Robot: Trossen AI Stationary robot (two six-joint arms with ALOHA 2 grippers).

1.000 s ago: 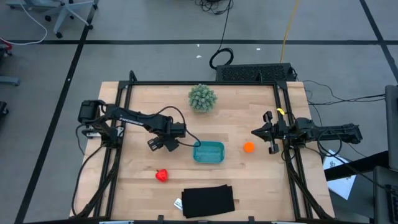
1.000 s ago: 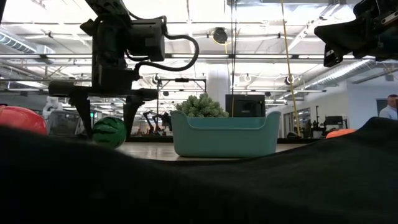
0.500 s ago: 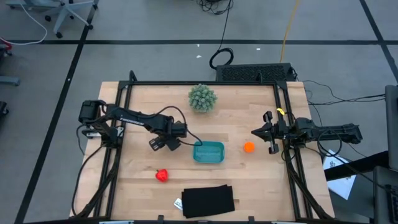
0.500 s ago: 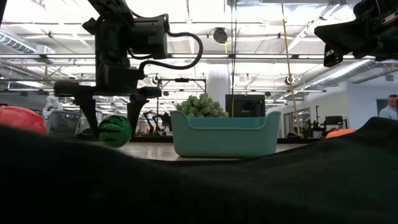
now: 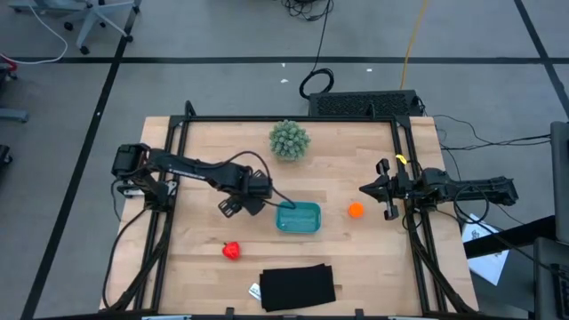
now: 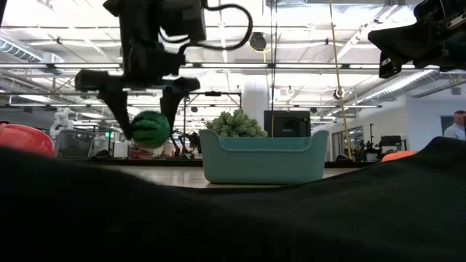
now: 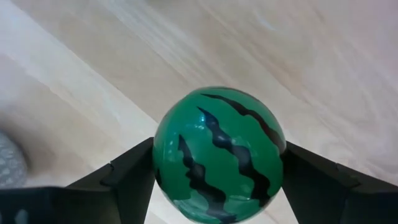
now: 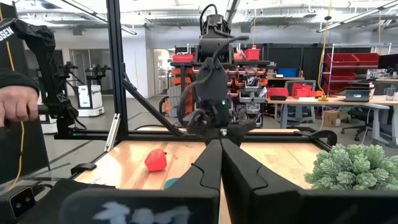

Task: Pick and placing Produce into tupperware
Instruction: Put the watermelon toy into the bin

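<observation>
Moved: since a second ago the left gripper [image 6: 149,131] has risen off the table with the melon [image 6: 151,129] and edged toward the tub [image 5: 298,217]; in the low view the melon now hangs clear of the wood, where earlier it sat on it.
Left gripper: fingers spread fairly wide and clamped on the melon's two sides, as the left wrist view shows [image 7: 219,155]; in the high view it sits just at 9 o'clock of the tub [image 5: 238,204].
Right gripper: fingers pressed together, holding nothing [image 8: 219,163]; parked at the table's 3 o'clock edge [image 5: 380,189].
Melon: in the air, held, beside the tub's near rim and about level with it; not yet over it.
Tub: a little below table centre, nothing seen inside it from above.
Orange [image 5: 356,211]: on the table at 3 o'clock of the tub, apart from it.
Red piece [image 5: 231,251]: on the table at 8 o'clock of the tub, well apart.
Progress: early; none of the three pieces is in the tub. The first is lifted; carrying it over and releasing remain, then the orange and the red piece.
</observation>
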